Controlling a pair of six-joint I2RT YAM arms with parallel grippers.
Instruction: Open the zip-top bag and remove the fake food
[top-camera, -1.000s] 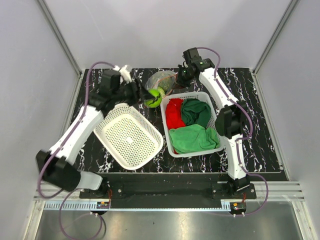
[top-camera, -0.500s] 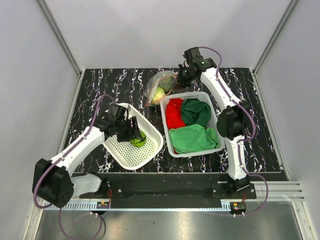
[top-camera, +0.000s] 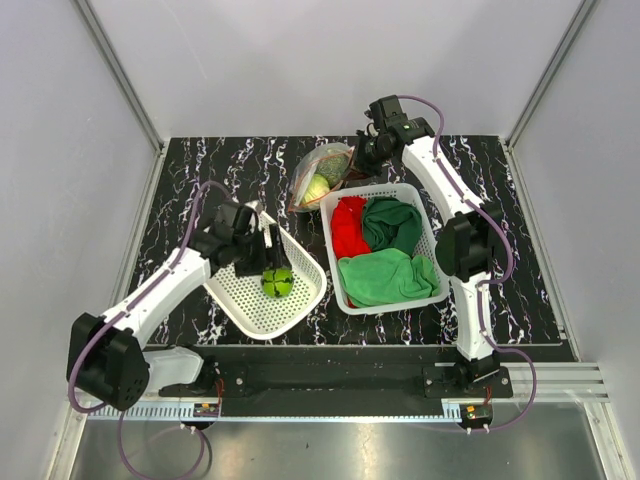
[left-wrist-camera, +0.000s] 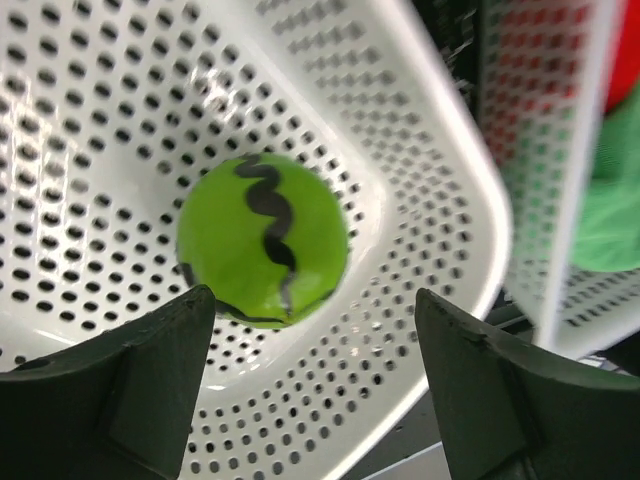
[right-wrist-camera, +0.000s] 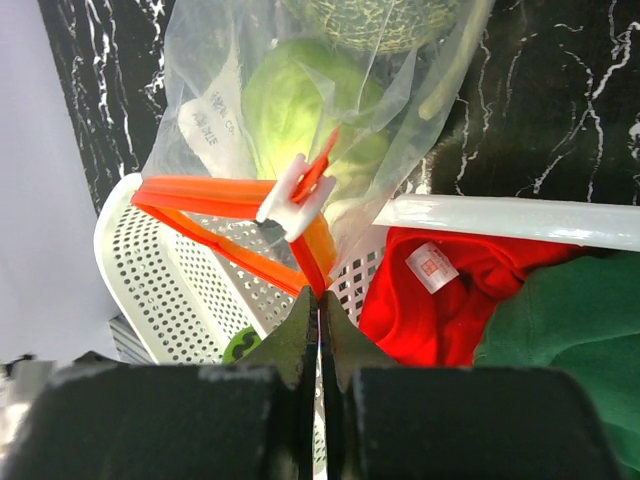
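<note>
Over the table (top-camera: 200, 180), from above: left arm (top-camera: 170, 280) reached across the near white basket (top-camera: 300, 300). Bright green ball (top-camera: 277, 283) lay in that basket, just beyond the left jaws. Zip-top bag (top-camera: 322, 175) sat at the far side, touching the far-left corner of the second basket (top-camera: 385, 189), which held a red cloth (top-camera: 348, 225) and green cloths (top-camera: 390, 275). Right arm (top-camera: 440, 180) bent down to the bag's far-right edge.

Left wrist view: left jaws spread wide, gripping nothing. Green ball (left-wrist-camera: 262, 240), marked with a black wavy line, rested on the perforated basket floor (left-wrist-camera: 100, 120) between them in the view.

Right wrist view: right jaws pressed together, pinching the red-orange zip strip (right-wrist-camera: 210, 195) of the bag (right-wrist-camera: 220, 80). Strip's two halves stood apart; white slider (right-wrist-camera: 295, 195) on it. Inside the bag: a pale yellow-green ball (right-wrist-camera: 300, 110) and a grey-green piece (right-wrist-camera: 370, 20), partly cut off at the top.
</note>
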